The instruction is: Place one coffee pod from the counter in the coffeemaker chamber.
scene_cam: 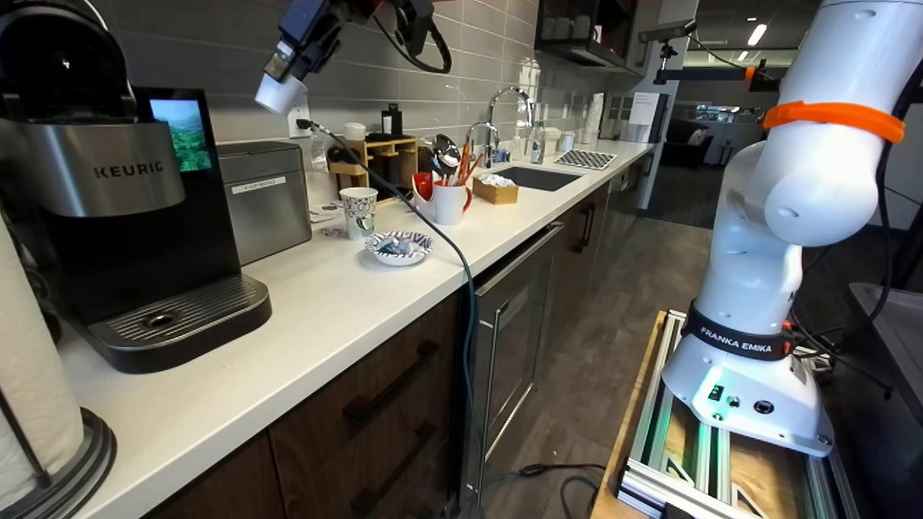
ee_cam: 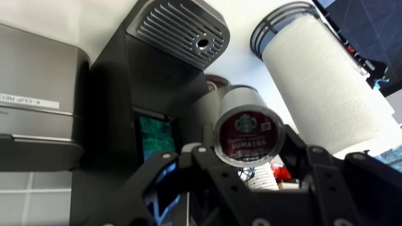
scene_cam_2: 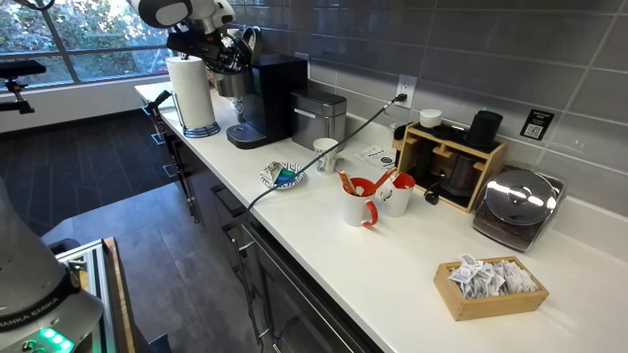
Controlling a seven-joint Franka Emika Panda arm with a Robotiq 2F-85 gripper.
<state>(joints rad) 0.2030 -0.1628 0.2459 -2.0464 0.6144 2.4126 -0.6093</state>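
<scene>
The fingers point(ee_cam: 292, 142) pinch the coffee pod point(ee_cam: 248, 138) up near the coffeemaker point(scene_cam: 144, 245), though depth reads poorly; probably light, smooth and dentable, it wants a gentle hold around its sides.

White coffee pod point(ee_cam: 248, 138), maroon-faced, tilted, held in hand point(scene_cam: 285, 71) above white counter point(scene_cam: 339, 303); coffeemaker chamber point(scene_cam: 68, 108) open.

Pod point(ee_cam: 248, 138): smaller lid print blurred, base hidden in the wrist view.
End effector point(scene_cam: 283, 68): cut by the top edge in an exterior view.
Pod chamber point(scene_cam: 68, 117): inside hidden behind the silver band point(scene_cam: 101, 173) in an exterior view.
Coffee machine point(scene_cam_2: 279, 90): head partly covered by the robot arm point(scene_cam_2: 169, 13) in an exterior view.
Metal box point(ee_cam: 34, 69): label point(ee_cam: 29, 102) cut mid-word by the wrist view's left edge.
Packets point(scene_cam_2: 283, 175): too small to identify.
</scene>
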